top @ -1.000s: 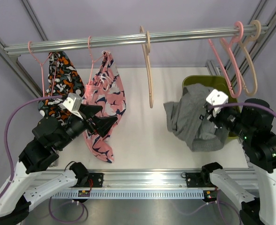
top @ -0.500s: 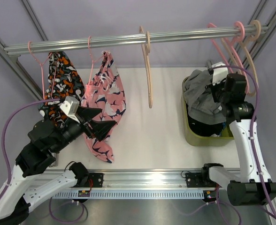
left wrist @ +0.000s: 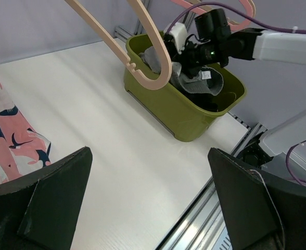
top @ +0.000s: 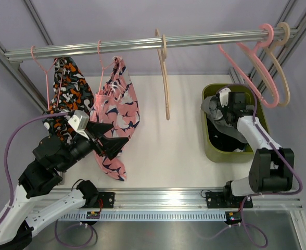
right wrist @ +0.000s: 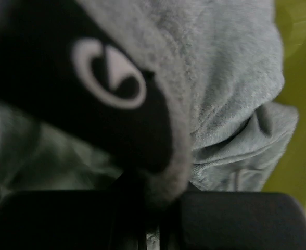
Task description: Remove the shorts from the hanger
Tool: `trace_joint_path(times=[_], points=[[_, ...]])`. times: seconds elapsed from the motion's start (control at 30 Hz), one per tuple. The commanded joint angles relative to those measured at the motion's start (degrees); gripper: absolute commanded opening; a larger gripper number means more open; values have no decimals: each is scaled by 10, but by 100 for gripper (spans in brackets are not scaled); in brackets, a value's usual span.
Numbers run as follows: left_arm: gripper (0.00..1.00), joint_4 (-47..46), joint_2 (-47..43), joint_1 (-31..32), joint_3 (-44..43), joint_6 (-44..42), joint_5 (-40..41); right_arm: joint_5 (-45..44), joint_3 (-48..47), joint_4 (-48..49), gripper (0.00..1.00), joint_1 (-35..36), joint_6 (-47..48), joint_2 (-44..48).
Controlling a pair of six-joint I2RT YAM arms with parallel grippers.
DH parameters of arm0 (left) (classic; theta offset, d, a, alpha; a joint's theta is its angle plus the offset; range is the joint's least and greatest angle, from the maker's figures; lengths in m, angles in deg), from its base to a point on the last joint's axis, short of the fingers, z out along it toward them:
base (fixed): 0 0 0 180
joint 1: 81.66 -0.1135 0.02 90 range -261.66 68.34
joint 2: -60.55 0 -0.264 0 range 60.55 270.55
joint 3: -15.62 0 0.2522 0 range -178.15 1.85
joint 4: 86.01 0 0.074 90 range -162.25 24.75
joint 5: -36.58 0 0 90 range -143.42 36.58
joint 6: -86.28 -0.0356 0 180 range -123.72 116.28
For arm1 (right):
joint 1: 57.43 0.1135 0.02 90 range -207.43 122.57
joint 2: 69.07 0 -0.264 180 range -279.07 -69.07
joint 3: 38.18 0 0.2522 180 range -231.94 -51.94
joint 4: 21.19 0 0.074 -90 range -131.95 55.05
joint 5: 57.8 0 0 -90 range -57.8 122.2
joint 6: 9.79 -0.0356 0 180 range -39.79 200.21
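The grey shorts (top: 214, 107) lie bunched in the green bin (top: 211, 152), on top of black shorts (top: 224, 140). My right gripper (top: 227, 102) is down in the bin, shut on the grey shorts (right wrist: 231, 78); black cloth with a white logo (right wrist: 64, 78) lies beside them. The black-orange-white patterned shorts (top: 64, 96) hang on a pink hanger at the far left of the rail. My left gripper (top: 120, 130) is open and empty, in front of pink patterned shorts (top: 119, 112) on a second pink hanger. The left wrist view shows its open gripper (left wrist: 149, 151), the bin (left wrist: 179, 114) and the grey shorts (left wrist: 205, 80).
An empty wooden hanger (top: 164, 78) hangs mid-rail. One empty pink hanger (top: 249, 73) and a beige one (top: 279, 67) hang at the right end, above the bin. The metal rail (top: 142, 44) spans the back. The white table (top: 163, 140) runs between the shorts and the bin.
My right arm has carried the grey shorts down into the green bin. The pink hanger on the right has swung. The left arm has barely moved.
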Motion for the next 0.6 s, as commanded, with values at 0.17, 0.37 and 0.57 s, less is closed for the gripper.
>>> trace_joint_path(times=[0.17,0.37,0.57], points=[[99,-34,-1,-1,17,10,-21,105,-19,-103,14,-2,19,-80],[99,-44,6,-1,26,19,-22,139,-79,-175,62,-2,14,19],[99,-57,21,-1,26,12,-20,209,-232,-289,99,-2,7,107]])
